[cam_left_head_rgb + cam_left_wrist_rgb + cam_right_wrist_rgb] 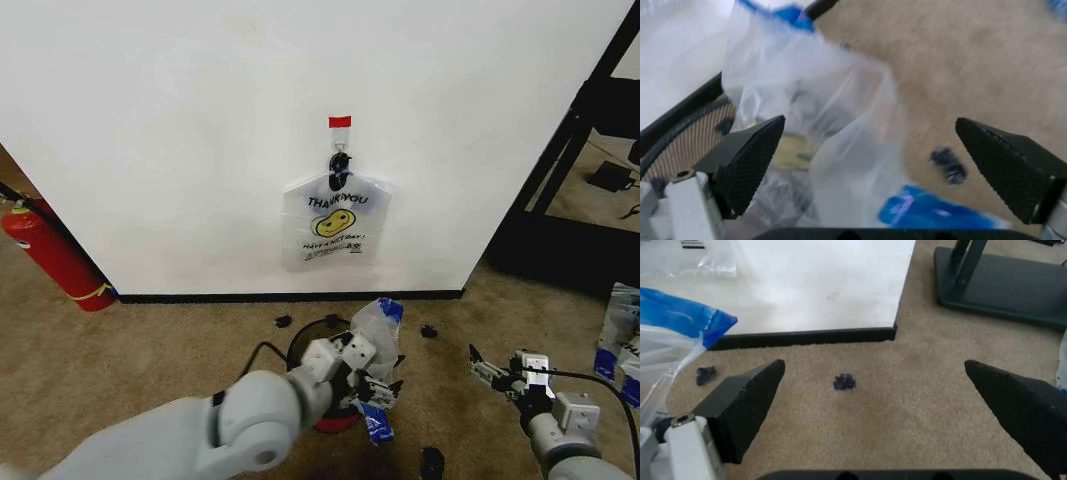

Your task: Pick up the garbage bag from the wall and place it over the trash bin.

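The garbage bag (833, 125) stands between the spread fingers (750, 157) of the left gripper (378, 385), its thin plastic bunched up over the trash bin (305, 345), with neither pad clearly pressing it. Blue patches mark its top edge and a lower corner. Any print on this bag is too crumpled and blurred to read. The trash bin is mostly hidden behind the left arm and the bag; a dark rim, some mesh and a bit of red base show.

Off to that gripper's right, the right gripper (490, 372) hovers over the carpet (907, 390) with its fingers wide apart and nothing between them; small dark scraps (844, 382) lie on the floor ahead of it.

Beyond both, a second smiley bag (335, 222) hangs on the wall (200, 140) from a black hook (340, 165) under a red tape strip (340, 122). It reads "THANK YOU" above a yellow face, then what seems to be "HAVE A NICE DAY!". A red fire extinguisher (50, 255) is cut off at the far left.
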You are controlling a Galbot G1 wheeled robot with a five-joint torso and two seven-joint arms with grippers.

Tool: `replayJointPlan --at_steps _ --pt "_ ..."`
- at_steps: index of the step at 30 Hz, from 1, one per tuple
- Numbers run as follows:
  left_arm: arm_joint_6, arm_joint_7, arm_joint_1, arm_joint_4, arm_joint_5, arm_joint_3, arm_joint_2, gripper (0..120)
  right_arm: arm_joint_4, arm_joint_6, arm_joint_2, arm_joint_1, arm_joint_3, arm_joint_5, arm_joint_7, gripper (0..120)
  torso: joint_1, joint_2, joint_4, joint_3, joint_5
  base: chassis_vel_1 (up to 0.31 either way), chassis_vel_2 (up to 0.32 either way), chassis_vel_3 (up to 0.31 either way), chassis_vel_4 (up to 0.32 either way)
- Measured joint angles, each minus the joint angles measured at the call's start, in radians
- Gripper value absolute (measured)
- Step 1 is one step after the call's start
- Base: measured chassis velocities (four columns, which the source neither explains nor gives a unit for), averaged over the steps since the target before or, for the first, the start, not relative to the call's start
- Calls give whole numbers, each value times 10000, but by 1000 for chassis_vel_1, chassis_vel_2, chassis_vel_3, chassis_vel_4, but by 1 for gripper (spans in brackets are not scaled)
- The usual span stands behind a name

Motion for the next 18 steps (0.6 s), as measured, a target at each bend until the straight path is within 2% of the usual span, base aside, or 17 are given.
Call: replayJointPlan --at_steps 6,10,12,14,18 --pt "13 -260 -344 781 -51 299 -477 95 -121 -10 -56 127 -69 63 -17 100 0 0 0 0 2 0 0 0 0" --pt "14 -297 -405 956 -50 514 -651 94 -151 -43 -109 209 -88 113 -18 100 0 0 0 0 2 0 0 0 0" --pt "-5 -317 -399 979 -50 573 -709 85 -164 -59 -132 232 -87 133 -19 100 0 0 0 0 1 0 0 0 0" --pt "-24 -327 -394 981 -50 582 -718 83 -172 -62 -136 235 -84 137 -19 100 0 0 0 0 0 0 0 0 0" --pt "-172 -389 -379 981 -46 577 -724 65 -221 -64 -132 225 -115 140 -40 100 0 0 -1 -1 0 0 0 0 0"
